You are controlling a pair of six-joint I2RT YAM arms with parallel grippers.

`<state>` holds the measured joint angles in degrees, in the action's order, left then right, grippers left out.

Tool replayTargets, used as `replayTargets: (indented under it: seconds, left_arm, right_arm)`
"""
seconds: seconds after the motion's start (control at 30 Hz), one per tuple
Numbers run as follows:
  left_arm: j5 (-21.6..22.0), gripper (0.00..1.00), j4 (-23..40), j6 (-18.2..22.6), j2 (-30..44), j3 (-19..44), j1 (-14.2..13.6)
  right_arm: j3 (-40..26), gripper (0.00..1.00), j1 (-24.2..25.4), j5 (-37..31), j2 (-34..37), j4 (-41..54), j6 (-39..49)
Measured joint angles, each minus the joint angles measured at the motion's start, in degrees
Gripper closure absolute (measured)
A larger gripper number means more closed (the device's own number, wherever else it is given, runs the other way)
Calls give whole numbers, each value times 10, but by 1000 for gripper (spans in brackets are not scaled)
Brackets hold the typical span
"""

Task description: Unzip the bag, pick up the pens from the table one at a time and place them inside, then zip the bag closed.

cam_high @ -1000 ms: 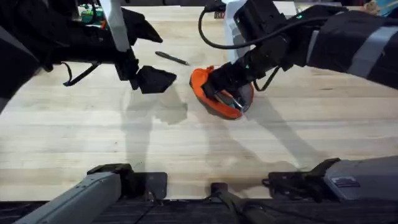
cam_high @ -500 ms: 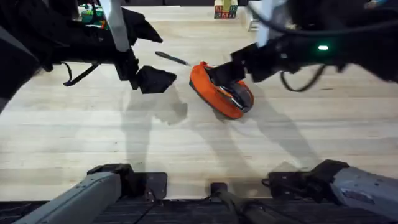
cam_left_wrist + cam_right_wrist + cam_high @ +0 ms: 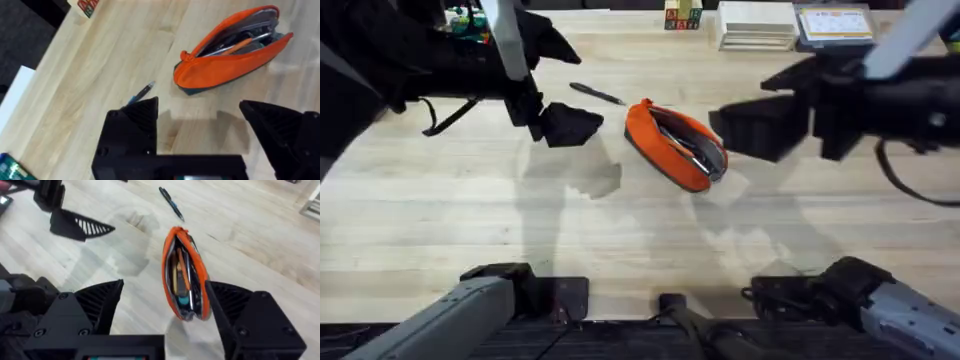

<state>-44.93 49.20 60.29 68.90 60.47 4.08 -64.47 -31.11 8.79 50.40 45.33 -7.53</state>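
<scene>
From where I stand, nothing here can be read. The small coloured blocks [image 3: 681, 17] at the far edge of the pale wooden plank counter [image 3: 620, 240] and the boxed item [image 3: 832, 22] beside them carry markings too small to make out.

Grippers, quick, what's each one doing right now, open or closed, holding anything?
Left gripper: open, holding nothing, near the pen.
Right gripper: open, empty, to the right of the unzipped bag.
</scene>
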Motion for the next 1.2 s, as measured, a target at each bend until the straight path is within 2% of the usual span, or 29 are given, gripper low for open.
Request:
replayTargets:
  seconds: [0.2,0.4,0.6,0.93,1.2]
  left_arm:
    - [15,8,-8,2,0,0,0]
    - [51,9,-37,32,0,0,0]
    - [94,9,-48,44,12,9,0]
    - [155,10,-49,58,135,115,-20]
    - [194,10,-52,69,274,187,-34]
  right_arm:
    - [0,3,0,-25,-32,36,0]
    - [0,3,0,-35,-39,36,0]
    - [0,3,0,-36,-38,36,0]
    - [0,3,0,-37,-38,34,0]
    - [0,3,0,-37,-38,34,0]
